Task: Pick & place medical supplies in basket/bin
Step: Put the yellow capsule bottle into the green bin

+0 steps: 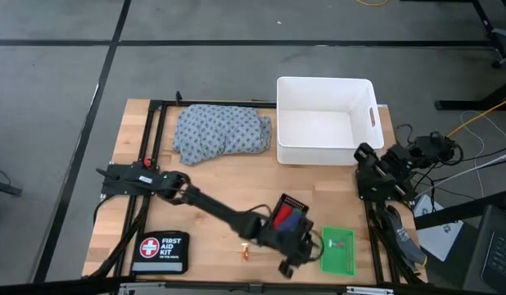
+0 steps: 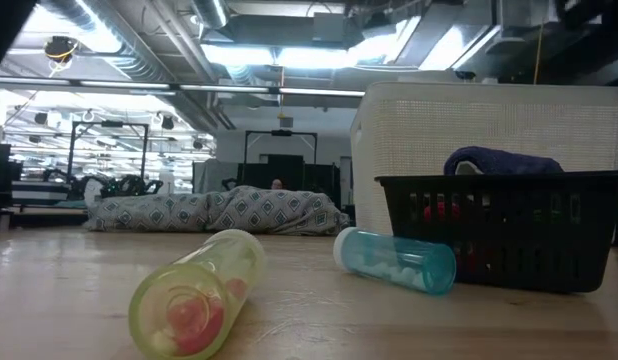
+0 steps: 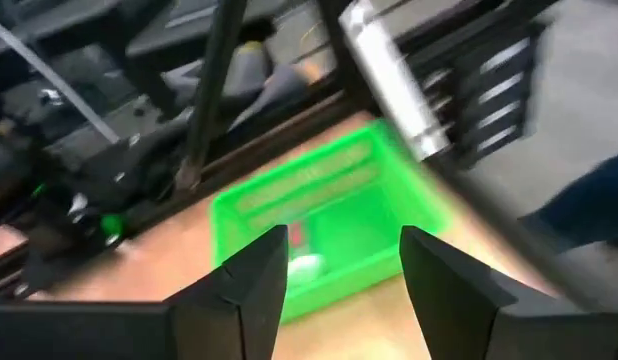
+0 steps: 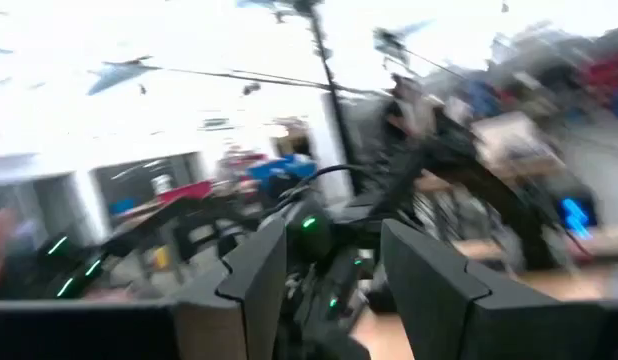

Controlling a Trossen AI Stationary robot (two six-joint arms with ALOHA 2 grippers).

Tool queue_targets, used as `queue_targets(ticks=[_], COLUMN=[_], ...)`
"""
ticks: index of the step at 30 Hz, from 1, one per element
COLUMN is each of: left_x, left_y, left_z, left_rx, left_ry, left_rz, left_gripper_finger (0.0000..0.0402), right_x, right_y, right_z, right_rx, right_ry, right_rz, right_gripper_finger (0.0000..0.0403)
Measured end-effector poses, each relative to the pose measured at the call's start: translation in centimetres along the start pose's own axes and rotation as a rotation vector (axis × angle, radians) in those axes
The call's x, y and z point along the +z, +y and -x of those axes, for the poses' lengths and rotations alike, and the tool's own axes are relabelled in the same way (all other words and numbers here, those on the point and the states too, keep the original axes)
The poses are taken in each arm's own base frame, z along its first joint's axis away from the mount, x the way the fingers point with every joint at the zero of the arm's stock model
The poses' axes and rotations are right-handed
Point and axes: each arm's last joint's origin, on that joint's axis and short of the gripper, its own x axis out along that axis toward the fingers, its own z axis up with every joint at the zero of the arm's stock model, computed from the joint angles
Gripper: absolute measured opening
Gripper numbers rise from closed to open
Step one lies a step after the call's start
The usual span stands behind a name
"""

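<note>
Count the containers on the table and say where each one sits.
3. The white tub sits at the far edge beside the dotted cloth; the black mesh tray and green tray sit near the front, by the left pincer.

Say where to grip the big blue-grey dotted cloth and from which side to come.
Grip the blue-grey dotted cloth at a raised fold near its middle, coming straight down from above. It lies crumpled in a low heap on the wooden table, so its folds stand up, while its edges lie flat.
</note>
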Motion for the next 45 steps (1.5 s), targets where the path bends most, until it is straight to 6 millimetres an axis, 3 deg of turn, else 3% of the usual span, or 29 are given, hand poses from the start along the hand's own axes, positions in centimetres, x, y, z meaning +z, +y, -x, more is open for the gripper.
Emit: queue_targets(ticks=[3,7,12,18,22,27,33,37,40,45], left_x=[2.7,5.6,8.1,8.6,7.7,4.9,0.8,-1.6,-2.6,-3.5], left_y=[-1.7,-4.4,-8.5,-14.4,-17.7,-20.8,-22.4,-21.7,-20.7,-20.0], left_z=[2.3,6.0,10.5,14.2,16.3,17.9,18.6,19.4,20.3,21.7], left_rx=[0.002,0.16,0.309,0.486,0.568,0.624,0.615,0.671,0.706,0.743], left_ry=[-0.03,0.025,0.068,0.086,0.084,0.074,0.109,0.166,0.238,0.347], left_rz=[-0.004,-0.085,-0.081,-0.06,0.015,0.083,0.19,0.21,0.232,0.257], left_gripper_finger=[0.0185,0.0184,0.0184,0.0184,0.0184,0.0184,0.0184,0.0184,0.0184,0.0184], right_x=[0.3,-0.3,-2.3,-4.0,-5.0,-5.6,-6.0,-6.3,-7.1,-8.5], right_y=[0.5,0.7,0.0,-0.8,-1.5,-2.4,-2.2,-2.6,-2.8,-2.0], right_z=[-0.5,-2.1,-4.9,-8.7,-11.0,-14.1,-19.4,-24.2,-26.8,-30.1], right_rx=[0.154,0.287,0.253,0.139,0.03,-0.206,-0.129,-0.249,-0.344,-0.263], right_ry=[-0.025,-0.135,-0.148,-0.162,-0.147,-0.104,0.018,0.317,0.635,0.966], right_rz=[0.138,0.247,0.35,0.296,0.303,0.259,0.368,0.416,0.571,0.718], right_gripper_finger=[0.0167,0.0167,0.0167,0.0167,0.0167,0.0167,0.0167,0.0167,0.0167,0.0167])
